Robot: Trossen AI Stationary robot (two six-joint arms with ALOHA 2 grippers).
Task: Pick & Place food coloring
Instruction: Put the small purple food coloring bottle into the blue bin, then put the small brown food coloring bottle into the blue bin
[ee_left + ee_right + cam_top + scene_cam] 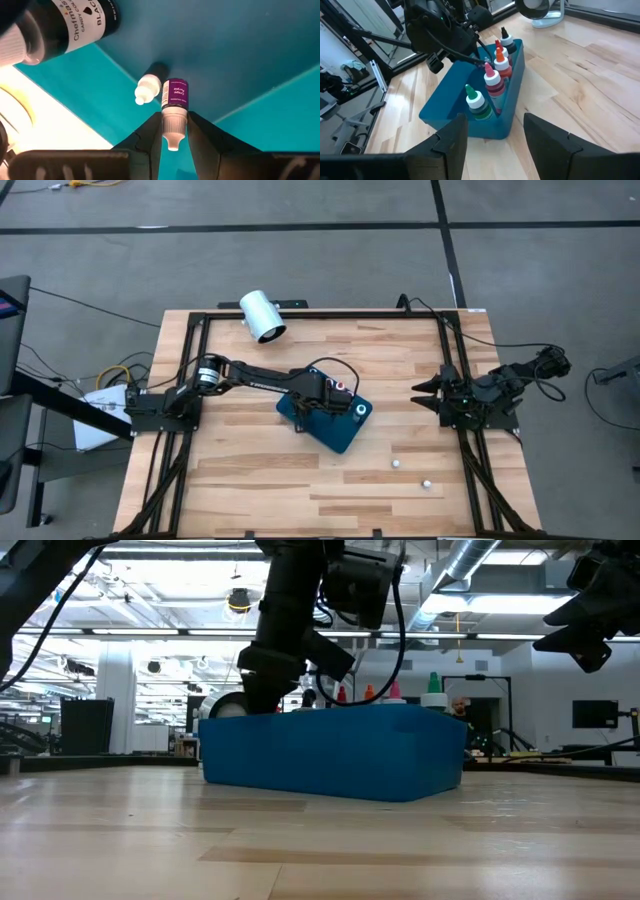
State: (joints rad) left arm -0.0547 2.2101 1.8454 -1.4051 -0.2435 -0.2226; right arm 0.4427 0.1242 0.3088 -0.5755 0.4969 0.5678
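Observation:
A teal tray (345, 430) lies slantwise at the table's middle, with several small food coloring bottles (491, 80) standing in it, their green, pink, orange and dark tops up. My left gripper (174, 119) reaches down into the tray's far-left end (262, 690) and is shut on a purple-labelled bottle (175, 92). Beside that one stand a white-capped bottle (148, 90) and a black-labelled one (75, 25). My right gripper (425, 393) waits open at the table's right side, its fingers (452, 137) partly spread. My left gripper pinches the purple-labelled bottle by its white cap and neck (173, 114), one finger (150, 135) on either side. The fingers come from above, pointing steeply down. The bottle is upright inside the tray, cap up; whether its base rests on the tray floor I cannot tell.
A big white cylinder (262, 315) lies at the table's far edge, left of the middle. Two small white things (396, 463) (427, 483) lie on the bare wood near the front right. Black frame rails (452, 360) run along the table's sides.

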